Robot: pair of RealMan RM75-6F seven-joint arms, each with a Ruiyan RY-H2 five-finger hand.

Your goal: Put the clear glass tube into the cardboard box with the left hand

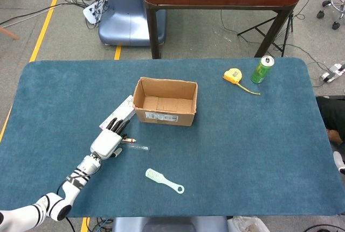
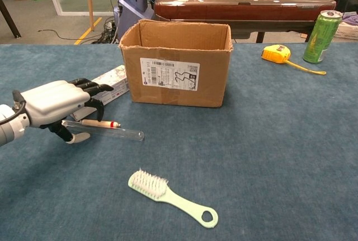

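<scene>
Clear glass tube [image 2: 103, 130] with a red-tipped stick just behind it lies flat on the blue-carpeted desk [image 1: 259, 135], in front of and left of the open brown cardboard box [image 2: 176, 62], not in it. Left robot hand [image 2: 59, 103] sits low over the tube's left end, fingers [image 2: 92, 87] spread forward above it, thumb below; whether it pinches the glass I cannot tell. Tube not yet lifted. Judgement: task at grasp stage; closing, lift, carry over the box rim and release all remain. Right robot hand not in either view.
</scene>
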